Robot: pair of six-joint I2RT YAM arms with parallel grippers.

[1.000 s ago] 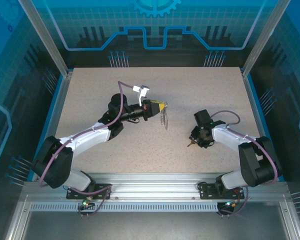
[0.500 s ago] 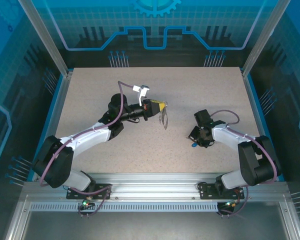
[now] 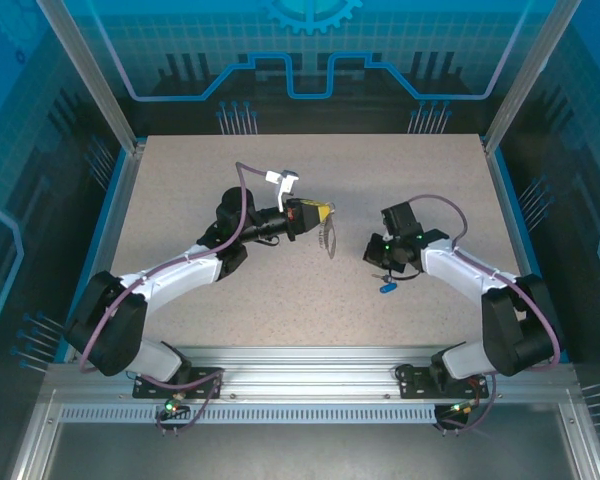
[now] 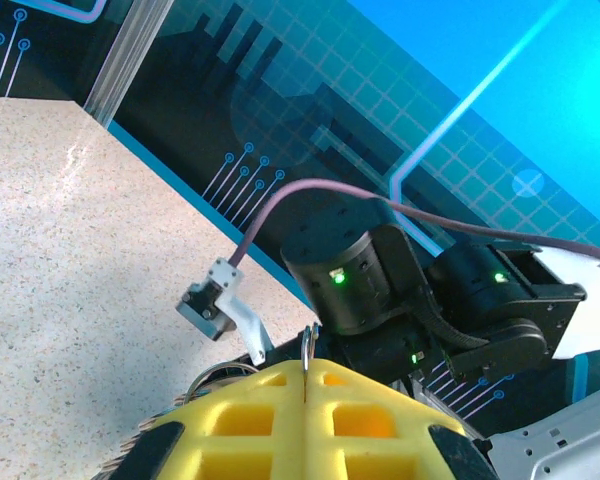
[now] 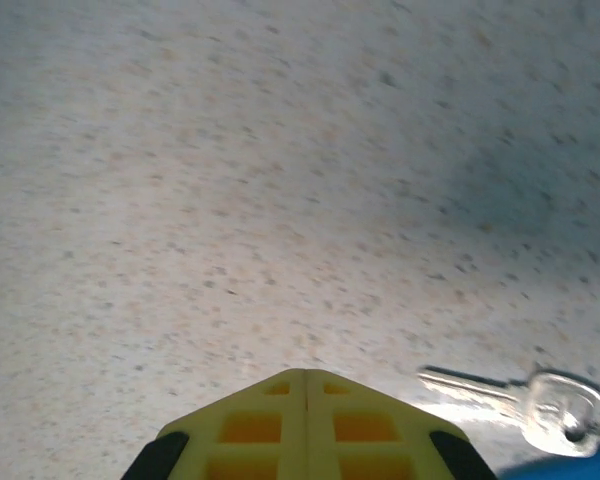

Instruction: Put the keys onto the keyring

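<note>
Over speckled tabletop (image 3: 280, 300): pinches the keyring (image 3: 328, 240) in the fully closed left gripper (image 3: 323, 213); shuts the right gripper (image 3: 370, 256) on nothing, blue-headed key (image 3: 387, 286) loose on the surface just beside. Needs key pickup and threading yet.

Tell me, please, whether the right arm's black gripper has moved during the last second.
Yes. The right gripper has shifted left and toward the far side, away from the speckled beige table's right edge.

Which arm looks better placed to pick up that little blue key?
Right. The right gripper is shut and empty just beside the key, while the left gripper is clamped on the keyring.
</note>
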